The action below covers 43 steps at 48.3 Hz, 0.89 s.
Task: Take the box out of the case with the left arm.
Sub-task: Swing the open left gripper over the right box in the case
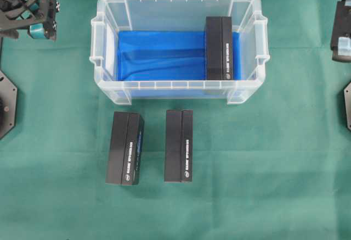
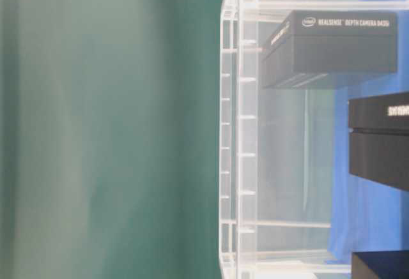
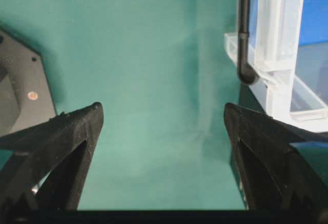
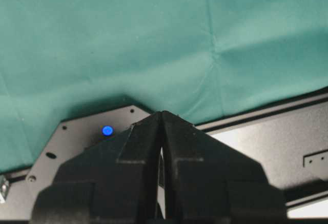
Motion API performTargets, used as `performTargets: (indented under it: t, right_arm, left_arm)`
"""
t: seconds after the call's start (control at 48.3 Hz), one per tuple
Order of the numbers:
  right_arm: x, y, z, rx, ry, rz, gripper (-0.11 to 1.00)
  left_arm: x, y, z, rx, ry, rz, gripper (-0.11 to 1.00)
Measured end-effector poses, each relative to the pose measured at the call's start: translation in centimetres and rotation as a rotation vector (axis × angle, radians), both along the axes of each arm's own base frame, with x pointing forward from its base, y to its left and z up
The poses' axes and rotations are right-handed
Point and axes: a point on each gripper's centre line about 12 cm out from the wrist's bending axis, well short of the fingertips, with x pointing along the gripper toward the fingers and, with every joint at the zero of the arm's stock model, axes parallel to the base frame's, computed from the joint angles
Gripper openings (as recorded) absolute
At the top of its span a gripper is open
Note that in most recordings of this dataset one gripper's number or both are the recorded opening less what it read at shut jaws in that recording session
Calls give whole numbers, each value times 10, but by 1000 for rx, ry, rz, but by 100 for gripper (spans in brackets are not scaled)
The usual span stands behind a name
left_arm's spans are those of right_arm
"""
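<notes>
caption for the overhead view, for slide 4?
Left gripper open, off to the case's left; one black box inside, two boxes on the green cloth.

Two black boxes lie on a green cloth (image 1: 263,157) spread across the counter, seen from overhead. The left box (image 1: 125,148) and the right box (image 1: 179,145) rest side by side with a strip of cloth between them, not touching, their long sides running roughly parallel. The left one sits slightly askew, its far end tipped a little to the right; the right one lies square. Each shows a seam along its length and a line of small white lettering on one long face, too small to read from above. The cloth is mostly smooth, with faint creases (image 4: 215,44) visible in the right wrist view.
</notes>
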Motion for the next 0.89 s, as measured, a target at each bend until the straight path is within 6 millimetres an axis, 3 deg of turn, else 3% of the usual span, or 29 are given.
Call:
performTargets:
  t: [0.145, 0.497, 0.89]
  right_arm:
    - [0, 0, 0, 0, 0, 0, 2]
    - [0, 0, 0, 0, 0, 1, 2]
    - [6, 0, 1, -5, -46, 11, 2]
  left_arm:
    - [20, 3, 4, 2, -37, -13, 92]
    - [111, 5, 11, -14, -57, -27, 92]
    - [187, 2, 10, -10, -79, -74, 92]
